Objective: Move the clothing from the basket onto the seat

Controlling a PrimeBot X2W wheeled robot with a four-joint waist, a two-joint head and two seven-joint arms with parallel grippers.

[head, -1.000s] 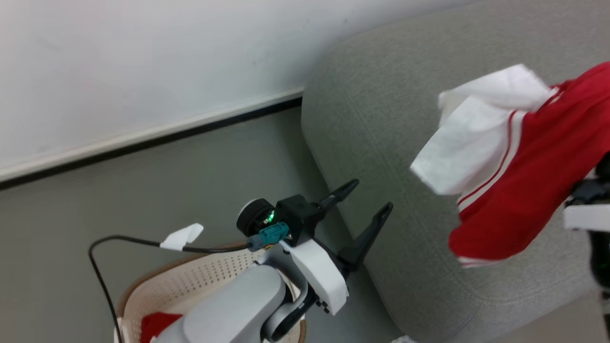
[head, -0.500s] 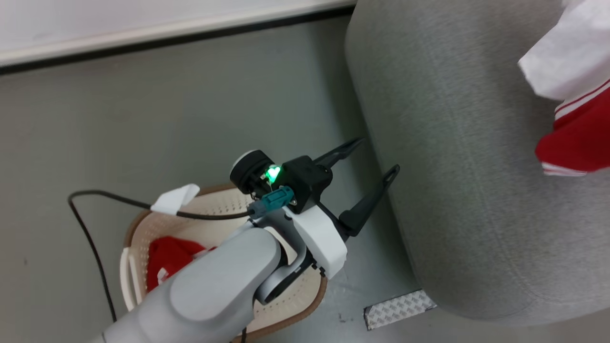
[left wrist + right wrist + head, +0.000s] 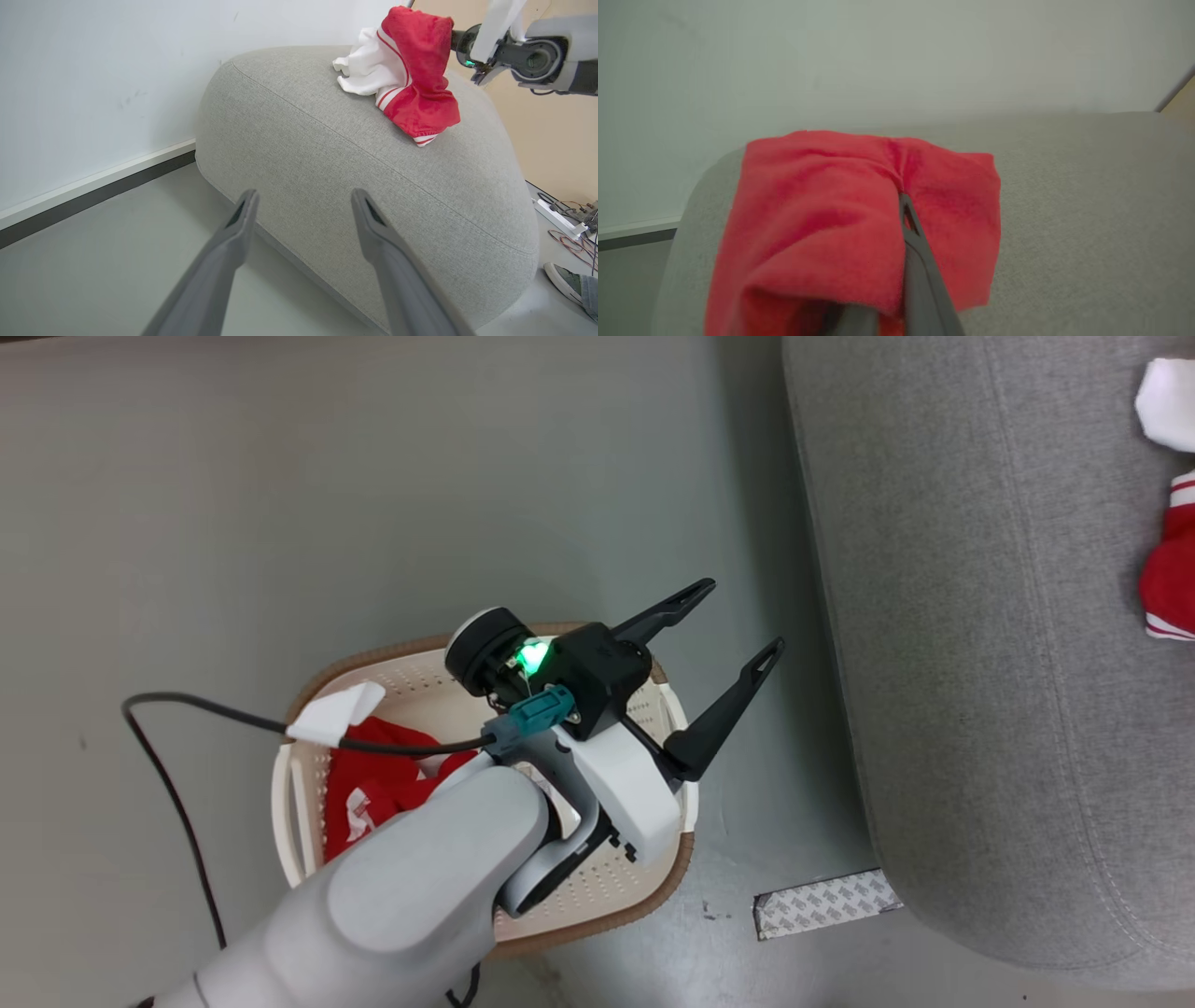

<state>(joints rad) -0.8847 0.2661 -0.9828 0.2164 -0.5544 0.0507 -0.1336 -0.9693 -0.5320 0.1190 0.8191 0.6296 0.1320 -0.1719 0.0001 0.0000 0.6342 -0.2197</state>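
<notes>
My right tool (image 3: 903, 207) is clamped on the red garment (image 3: 416, 88), holding it over the seat (image 3: 355, 186), well inside the rounded edge, so it should land safely. My left tool (image 3: 742, 616) hovers, fingers apart, past the rim of the basket (image 3: 616, 887), where the red jersey (image 3: 373, 784) lies. Bare floor (image 3: 373, 476) gives room all round.

No text can be read with certainty. A white printed mark is seen on the red garment (image 3: 373, 789) lying in the basket (image 3: 295, 821). It is possibly part of lettering, but it is partly hidden and too small to be made out. Nothing legible is shown on the white tag (image 3: 327, 719) on the cable (image 3: 187, 705) or on the patterned strip (image 3: 826, 903) on the floor (image 3: 373, 476).
</notes>
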